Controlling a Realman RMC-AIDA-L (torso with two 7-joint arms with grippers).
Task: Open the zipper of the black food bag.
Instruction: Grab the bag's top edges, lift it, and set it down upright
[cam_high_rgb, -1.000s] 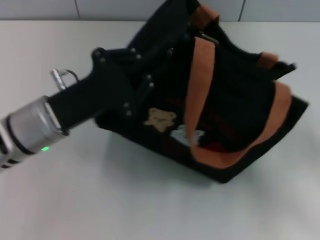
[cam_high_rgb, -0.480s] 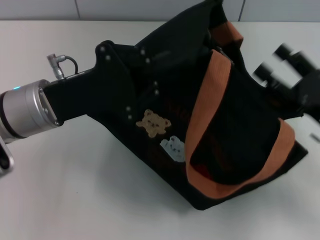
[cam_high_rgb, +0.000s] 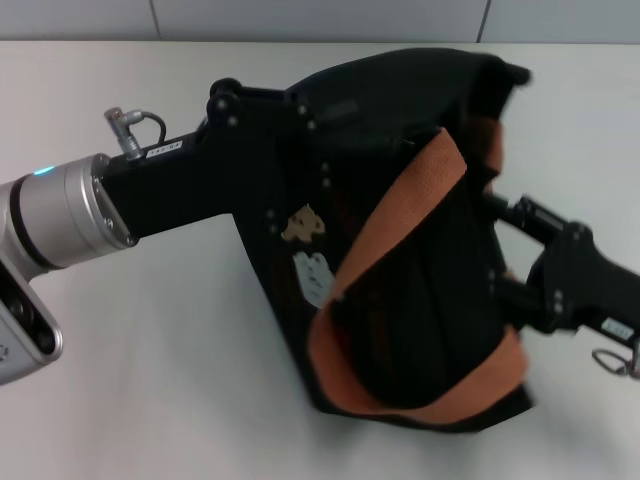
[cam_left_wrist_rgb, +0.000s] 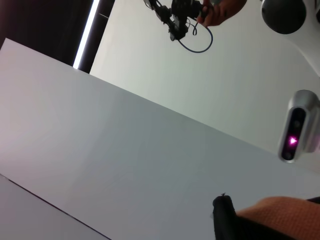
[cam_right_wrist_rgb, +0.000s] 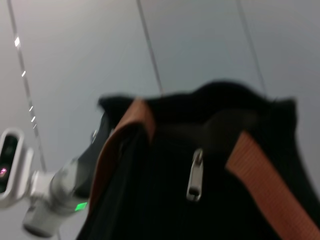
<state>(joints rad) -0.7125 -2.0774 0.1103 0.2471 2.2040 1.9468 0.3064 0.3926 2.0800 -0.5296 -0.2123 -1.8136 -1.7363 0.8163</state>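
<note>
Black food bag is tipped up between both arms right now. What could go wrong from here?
The black food bag is tilted and seems held by the left hand, so it may slip or swing. The right hand is against the bag's side, near the zipper pull; a handle strap could snag it.

The black food bag (cam_high_rgb: 410, 190) is black fabric with tan-brown webbing handles (cam_high_rgb: 400, 225), a beige bear patch (cam_high_rgb: 303, 222) and a white label (cam_high_rgb: 315, 278) on its front. The zipper (cam_right_wrist_rgb: 194, 176) has a shiny silver pull. The table (cam_high_rgb: 150, 380) is plain white. Both grippers are black.
</note>
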